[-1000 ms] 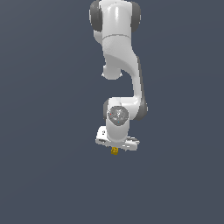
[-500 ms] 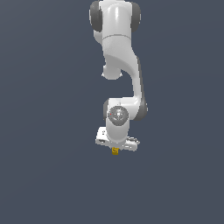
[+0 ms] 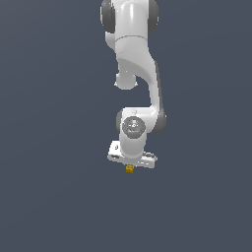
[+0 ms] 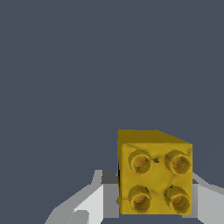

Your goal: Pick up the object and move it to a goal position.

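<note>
Pincer (image 3: pixel 130 166) at lower centre of the frame clamped the yellow block (image 4: pixel 154 173) between its fingers (image 4: pixel 94 201), presumably for carrying.

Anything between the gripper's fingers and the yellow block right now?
Nothing: in the wrist view the yellow block sits directly between the gripper fingers, no gap visible.

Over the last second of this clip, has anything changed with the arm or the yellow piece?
Barely. The pincer with the yellow block has drifted very slightly higher in the exterior view; the upper arm looks unmoved. Nothing was taken hold of or let go: the block sits at the pincer's tip as before, and the wrist view shows it between the fingers, studded face toward the camera.
</note>
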`<state>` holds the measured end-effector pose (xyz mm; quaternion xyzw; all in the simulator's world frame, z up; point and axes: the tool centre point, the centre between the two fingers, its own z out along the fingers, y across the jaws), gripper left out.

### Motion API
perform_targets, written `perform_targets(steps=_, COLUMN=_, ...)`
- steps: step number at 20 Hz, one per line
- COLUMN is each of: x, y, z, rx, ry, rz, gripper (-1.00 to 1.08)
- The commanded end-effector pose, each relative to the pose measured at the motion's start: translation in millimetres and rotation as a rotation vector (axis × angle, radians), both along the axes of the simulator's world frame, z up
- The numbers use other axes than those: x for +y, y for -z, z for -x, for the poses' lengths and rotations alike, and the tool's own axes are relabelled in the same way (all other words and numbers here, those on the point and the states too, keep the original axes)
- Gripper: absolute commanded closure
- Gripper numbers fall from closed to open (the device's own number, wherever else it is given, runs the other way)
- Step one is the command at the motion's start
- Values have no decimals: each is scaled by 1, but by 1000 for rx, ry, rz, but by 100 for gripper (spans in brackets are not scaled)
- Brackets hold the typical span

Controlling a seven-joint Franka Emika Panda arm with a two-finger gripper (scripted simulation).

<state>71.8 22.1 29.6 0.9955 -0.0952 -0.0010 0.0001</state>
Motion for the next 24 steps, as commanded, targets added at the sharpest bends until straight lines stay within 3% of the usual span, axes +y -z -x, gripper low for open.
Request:
perform_targets(steps=1, x=1, y=-8, z=3, rx=-2, ry=0, rz=0, gripper=108)
perform_targets(steps=10, x=7, y=-57, z=26, rx=-2, ry=0, rz=0, gripper=108)
perform_targets(steps=24, x=21, y=-182, z=82, rx=-2, ry=0, rz=0, gripper=108)
